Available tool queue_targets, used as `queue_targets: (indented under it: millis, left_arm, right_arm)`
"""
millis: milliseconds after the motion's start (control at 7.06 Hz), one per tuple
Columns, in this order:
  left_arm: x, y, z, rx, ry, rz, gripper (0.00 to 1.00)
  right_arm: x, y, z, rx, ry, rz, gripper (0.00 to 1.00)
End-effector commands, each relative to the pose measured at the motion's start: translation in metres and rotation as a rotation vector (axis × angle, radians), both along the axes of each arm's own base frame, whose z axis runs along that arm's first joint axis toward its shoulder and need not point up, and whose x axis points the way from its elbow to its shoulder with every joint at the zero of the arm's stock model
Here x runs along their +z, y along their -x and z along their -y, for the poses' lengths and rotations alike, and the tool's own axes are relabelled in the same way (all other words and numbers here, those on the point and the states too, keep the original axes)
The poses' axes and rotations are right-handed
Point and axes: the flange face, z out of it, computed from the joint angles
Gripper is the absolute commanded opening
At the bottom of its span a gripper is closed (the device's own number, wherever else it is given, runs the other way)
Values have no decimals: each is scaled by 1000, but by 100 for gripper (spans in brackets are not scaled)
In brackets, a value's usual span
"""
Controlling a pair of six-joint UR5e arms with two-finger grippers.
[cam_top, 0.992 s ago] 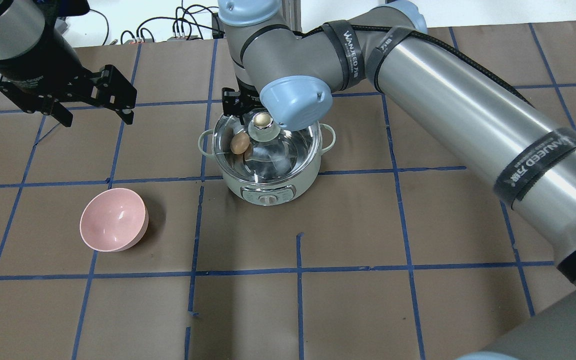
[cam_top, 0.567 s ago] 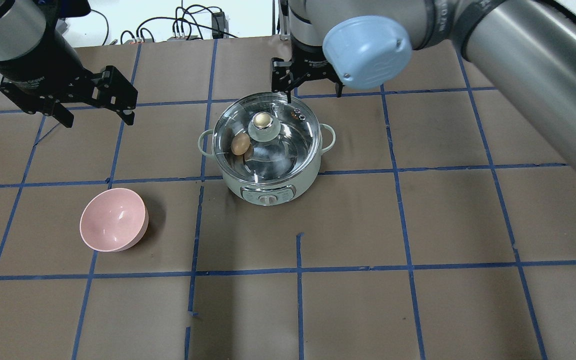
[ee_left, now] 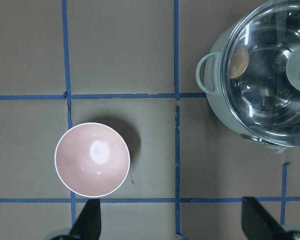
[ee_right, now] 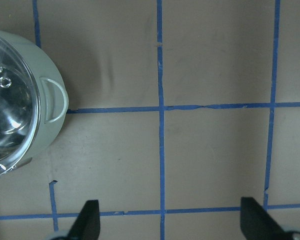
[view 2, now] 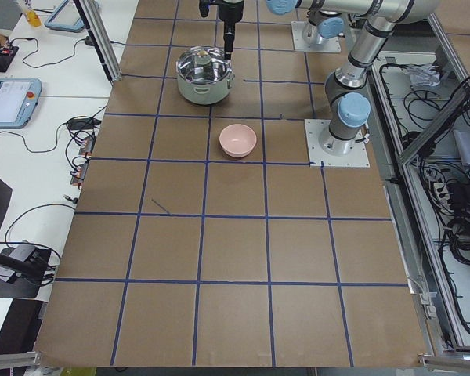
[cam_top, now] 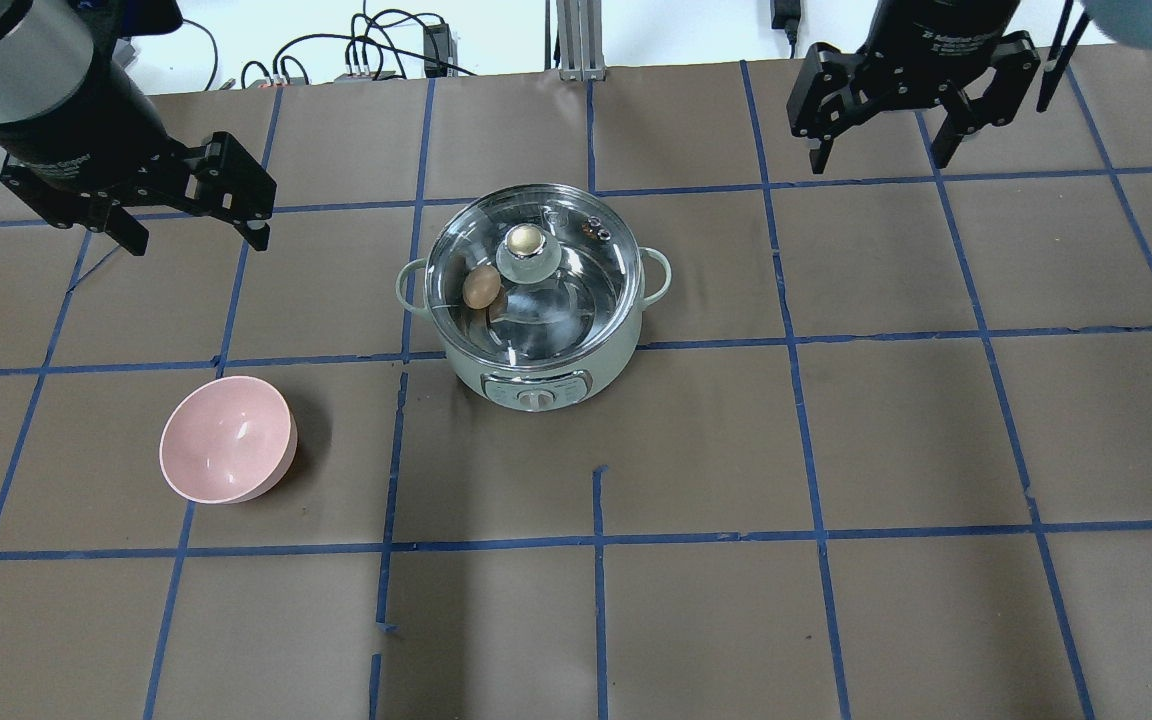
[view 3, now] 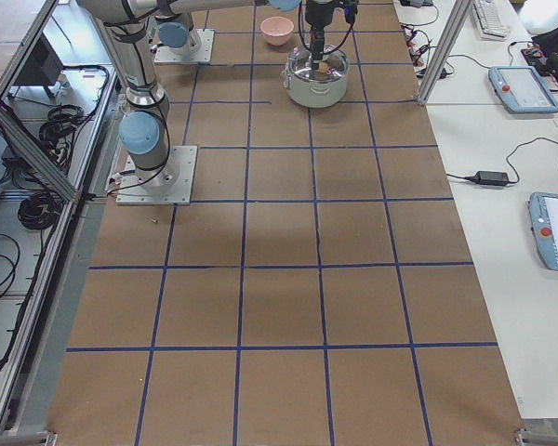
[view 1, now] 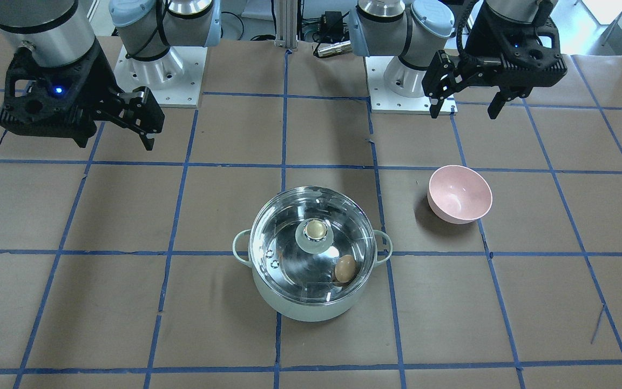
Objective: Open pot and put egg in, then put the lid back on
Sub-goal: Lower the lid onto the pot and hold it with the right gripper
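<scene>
The mint-green pot (cam_top: 466, 362) stands mid-table with the glass lid (cam_top: 576, 290) seated on it. The brown egg (cam_top: 480, 287) lies inside, seen through the glass, left of the brassy knob (cam_top: 526, 239). It also shows in the front view (view 1: 345, 268) and the left wrist view (ee_left: 239, 62). My right gripper (cam_top: 881, 162) is open and empty, raised behind and to the right of the pot. My left gripper (cam_top: 194, 243) is open and empty, raised far left of the pot.
A pink bowl (cam_top: 226, 438) sits empty at the front left of the pot, also in the left wrist view (ee_left: 92, 160). Brown paper with blue tape lines covers the table. Cables lie along the far edge.
My right arm has drawn back from over the pot to the far right. The lid and egg stay in place. The left arm has not moved.
</scene>
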Motion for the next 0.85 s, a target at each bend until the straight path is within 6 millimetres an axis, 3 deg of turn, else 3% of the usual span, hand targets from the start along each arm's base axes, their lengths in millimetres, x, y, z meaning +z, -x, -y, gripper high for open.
queue_targets:
  millis: [0,708]
  left_arm:
    - [-2,1,-1,0,-4,1,100]
    - [2,-1,0,6,0,1,100]
  right_arm:
    - [1,11,2,-18,3,3,100]
    - [2,10,-1,-15,3,1,100]
